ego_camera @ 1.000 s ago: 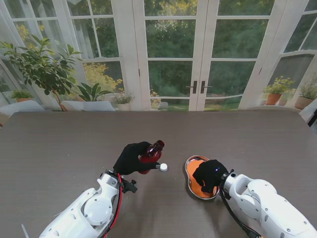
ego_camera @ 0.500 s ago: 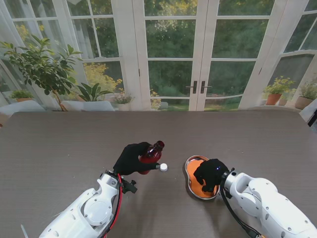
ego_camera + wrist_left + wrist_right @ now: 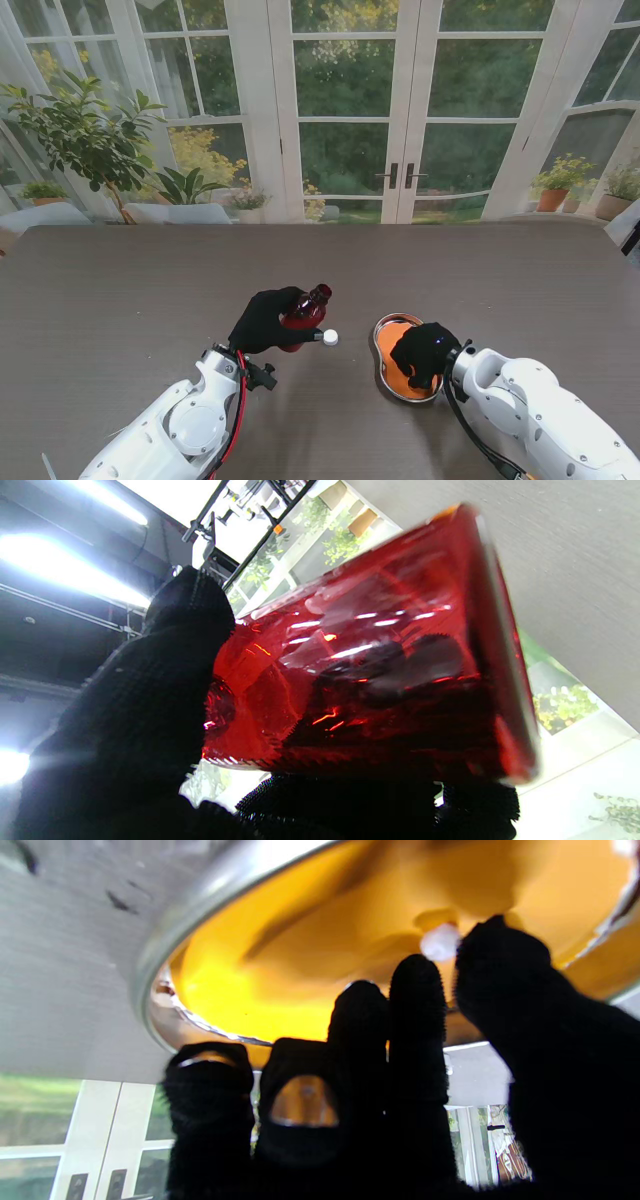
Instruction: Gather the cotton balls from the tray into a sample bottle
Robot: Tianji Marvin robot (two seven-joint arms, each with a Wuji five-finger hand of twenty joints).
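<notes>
My left hand point(image 3: 266, 319), in a black glove, is shut on a red translucent sample bottle point(image 3: 307, 304) and holds it tilted above the table. The left wrist view is filled by the bottle point(image 3: 380, 670), with gloved fingers point(image 3: 145, 715) wrapped around it. An orange tray with a metal rim point(image 3: 381, 347) sits to the right of the bottle. My right hand point(image 3: 425, 352) reaches down into it. In the right wrist view a small white cotton ball point(image 3: 440, 941) is pinched between thumb and fingertips point(image 3: 417, 980) against the tray's orange floor point(image 3: 300, 955).
A small white round object point(image 3: 330, 338) lies on the dark wood-grain table point(image 3: 150, 290) beside my left hand; I cannot tell whether it is a cap or a cotton ball. Glass doors and potted plants stand beyond the far edge.
The right hand has shifted only slightly inside the tray. The left hand, the bottle and the white object have not moved.
</notes>
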